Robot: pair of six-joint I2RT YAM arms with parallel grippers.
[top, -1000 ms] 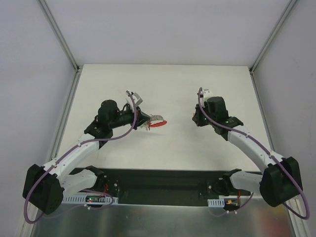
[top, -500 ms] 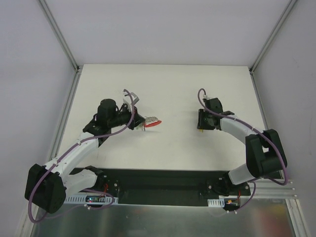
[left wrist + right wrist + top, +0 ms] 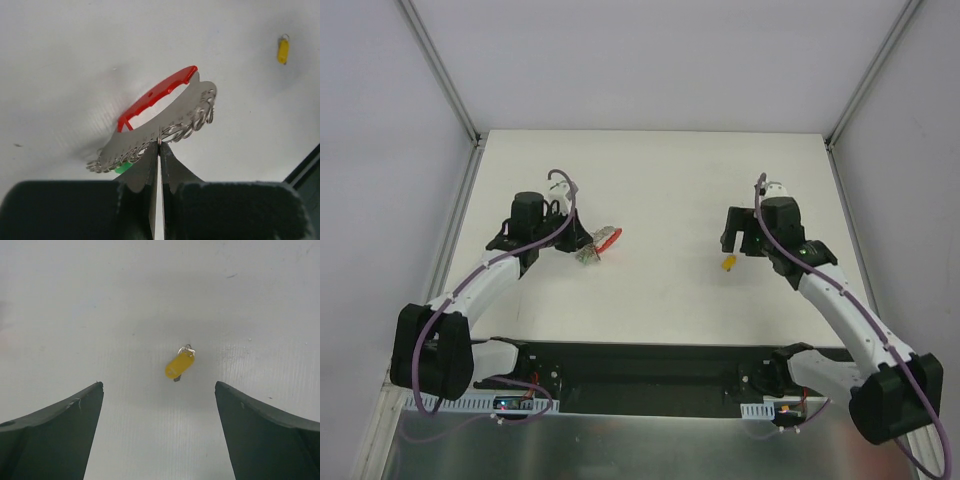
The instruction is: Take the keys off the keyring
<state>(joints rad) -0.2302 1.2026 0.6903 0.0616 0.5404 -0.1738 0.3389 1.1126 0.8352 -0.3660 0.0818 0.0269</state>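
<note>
My left gripper (image 3: 159, 146) is shut on a thin wire ring at the edge of the keyring bunch (image 3: 165, 117), holding it well above the table. The bunch is a silvery metal piece edged with small rings, with a red plastic loop (image 3: 159, 93) behind it and a green head (image 3: 123, 168) below it. From above, the left gripper (image 3: 584, 248) and the red loop (image 3: 608, 238) sit left of centre. A yellow-headed key (image 3: 180, 365) with its own small ring lies loose on the table. My right gripper (image 3: 159, 387) hangs open above it, touching nothing. In the top view the yellow key (image 3: 728, 264) lies just below the right gripper (image 3: 734, 243).
The white table (image 3: 660, 180) is walled by metal rails at the left and right. A black base strip (image 3: 650, 365) runs along the near edge between the two arm bases.
My right gripper has opened and the yellow key now lies free on the table beneath it. The left arm has drawn the bunch leftward, away from the right arm.
</note>
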